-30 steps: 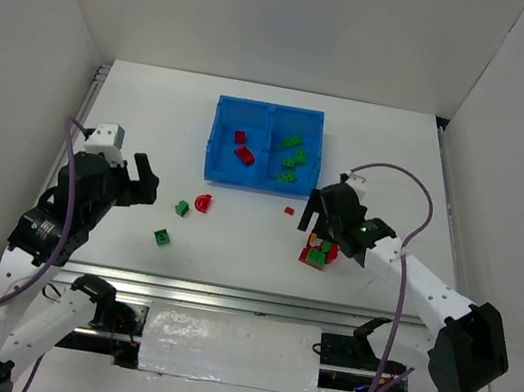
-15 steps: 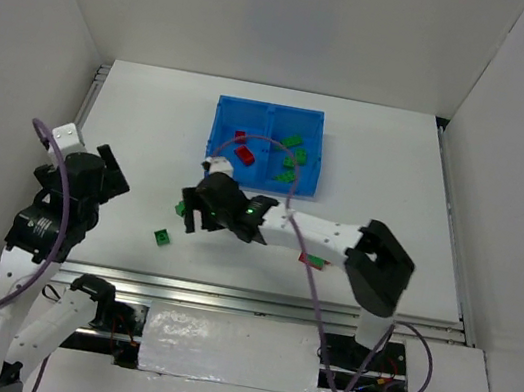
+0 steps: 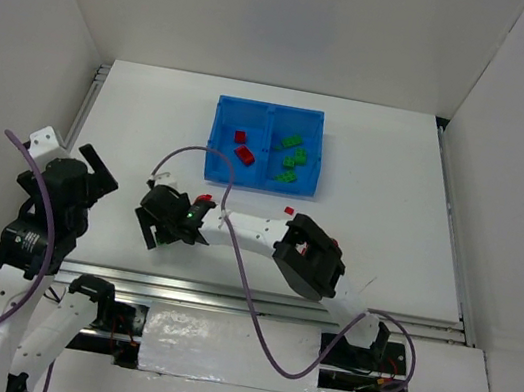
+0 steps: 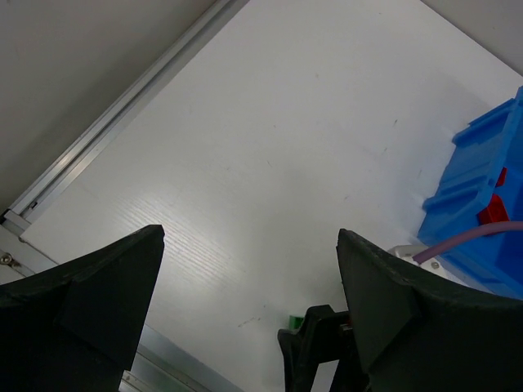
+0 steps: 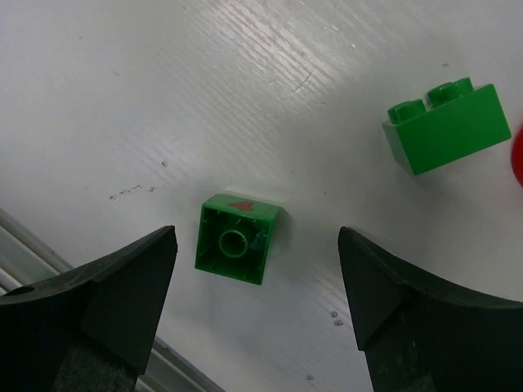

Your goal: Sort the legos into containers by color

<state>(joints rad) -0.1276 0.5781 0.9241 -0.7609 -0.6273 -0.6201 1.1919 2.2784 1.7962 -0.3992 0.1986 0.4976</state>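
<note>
The blue tray (image 3: 270, 108) stands at the back centre; its left compartment holds red bricks (image 3: 245, 154) and its right holds green bricks (image 3: 291, 159). My right gripper (image 3: 157, 228) reaches across to the front left and is open. In the right wrist view it (image 5: 255, 237) hovers over an upside-down green brick (image 5: 237, 242) lying between the fingers. A second green brick (image 5: 445, 126) lies beyond, with the edge of a red piece (image 5: 517, 155) beside it. My left gripper (image 3: 96, 170) is open and empty, raised at the far left (image 4: 249, 245).
A tiny red piece (image 3: 289, 210) lies on the table in front of the tray. The red curved piece (image 3: 204, 198) peeks out beside the right arm. An aluminium rail (image 3: 224, 294) runs along the near edge. The left wrist view shows the tray corner (image 4: 482, 175).
The right arm has swung from the right side across to the front left, over the green brick. The left arm has drawn back to the left.
</note>
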